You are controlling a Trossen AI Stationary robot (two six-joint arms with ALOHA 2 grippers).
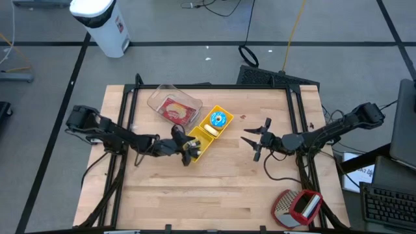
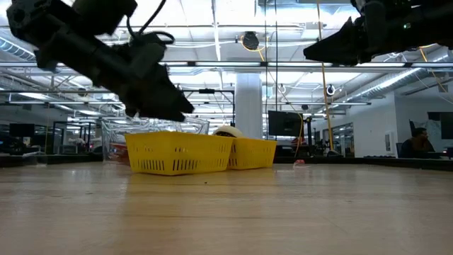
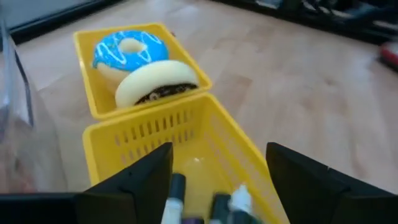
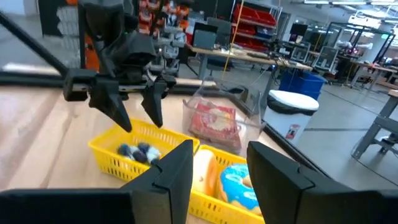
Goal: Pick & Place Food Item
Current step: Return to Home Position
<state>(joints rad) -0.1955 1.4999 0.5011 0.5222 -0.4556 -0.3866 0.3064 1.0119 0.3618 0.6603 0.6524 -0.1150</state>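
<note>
Several food colouring bottles (image 4: 138, 151) lie in the yellow bin (image 3: 143, 130), and no bottle shows loose on the table (image 1: 195, 195) around that bin, so the placing looks finished; only the arms' retreat seems left. The left gripper (image 1: 188, 155) hovers just above the bin, jaws spread wide and empty. The right gripper (image 1: 250, 140) hangs well apart from the bin, jaws parted, holding nothing. A second bin (image 3: 87, 87) with doughnuts (image 3: 127, 48) sits right against the bin. From above, the left gripper covers much of the bin, and its wrist view cuts the bottles off, so their count and colours are unclear
</note>
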